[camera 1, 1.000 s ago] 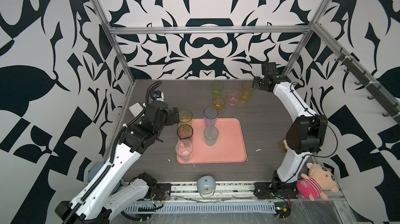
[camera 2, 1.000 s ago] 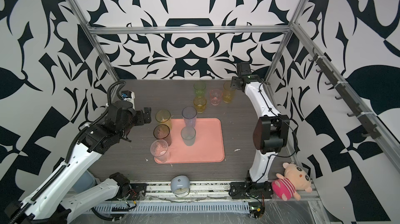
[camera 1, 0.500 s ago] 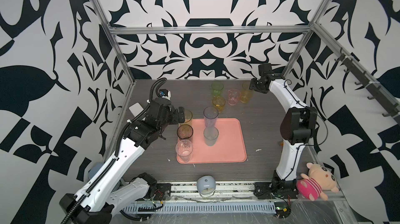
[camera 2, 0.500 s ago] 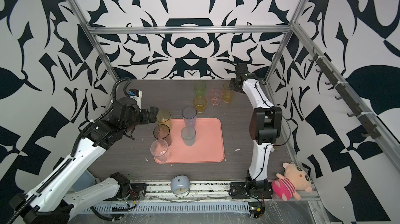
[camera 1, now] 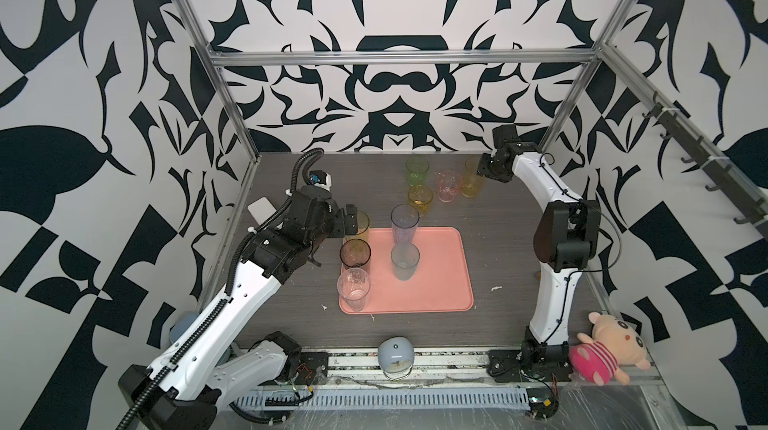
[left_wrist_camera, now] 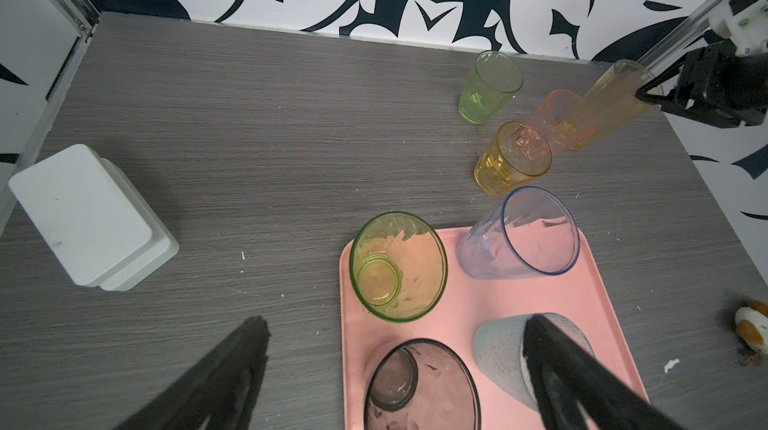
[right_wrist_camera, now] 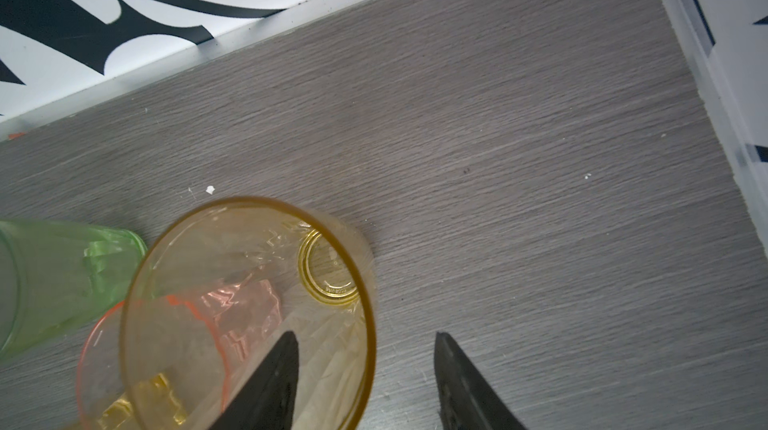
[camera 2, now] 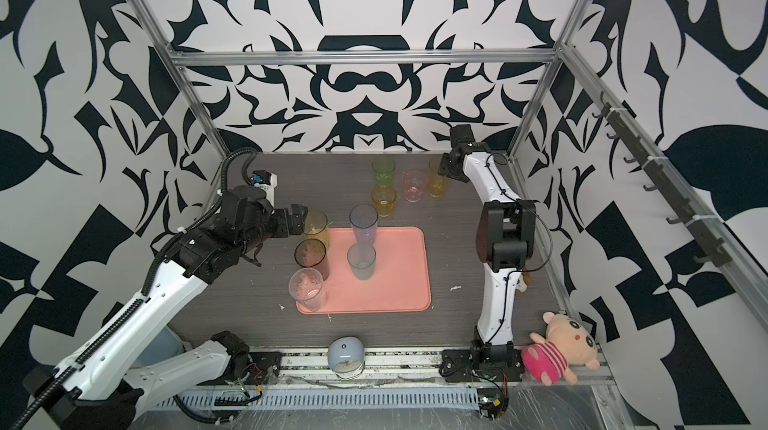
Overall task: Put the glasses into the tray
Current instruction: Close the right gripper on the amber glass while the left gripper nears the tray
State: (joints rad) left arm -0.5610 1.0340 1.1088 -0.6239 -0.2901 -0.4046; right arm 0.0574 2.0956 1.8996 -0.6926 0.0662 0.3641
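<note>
The salmon-pink tray [camera 1: 440, 282] [camera 2: 399, 282] [left_wrist_camera: 540, 307] holds several upright glasses: yellow-green [camera 1: 360, 225] [left_wrist_camera: 397, 265], smoky grey [camera 1: 355, 252] [left_wrist_camera: 422, 386], clear [camera 1: 353, 288], tall blue [camera 1: 404, 222] [left_wrist_camera: 519, 232] and teal [camera 1: 405, 259]. Green [camera 1: 417, 170], yellow [camera 1: 419, 198], pink [camera 1: 449, 185] and tall amber [camera 1: 473, 176] [right_wrist_camera: 249, 307] glasses stand at the back. My left gripper [camera 1: 351, 219] [camera 2: 298, 218] [left_wrist_camera: 397, 319] hangs wide open over the tray's left edge, holding nothing. My right gripper [camera 1: 480, 166] [right_wrist_camera: 365, 336] is open, one finger inside the amber glass and one outside its rim.
A pale lidded box [left_wrist_camera: 91, 215] [camera 1: 259, 209] lies at the left wall. A blue-grey dome gadget [camera 1: 395, 355] sits at the front edge, a plush toy [camera 1: 611, 340] at the front right. Metal frame posts bound the table's back corners.
My left gripper has moved right, up to the yellow-green glass. My right gripper has come left onto the amber glass's rim, and its jaws have narrowed.
</note>
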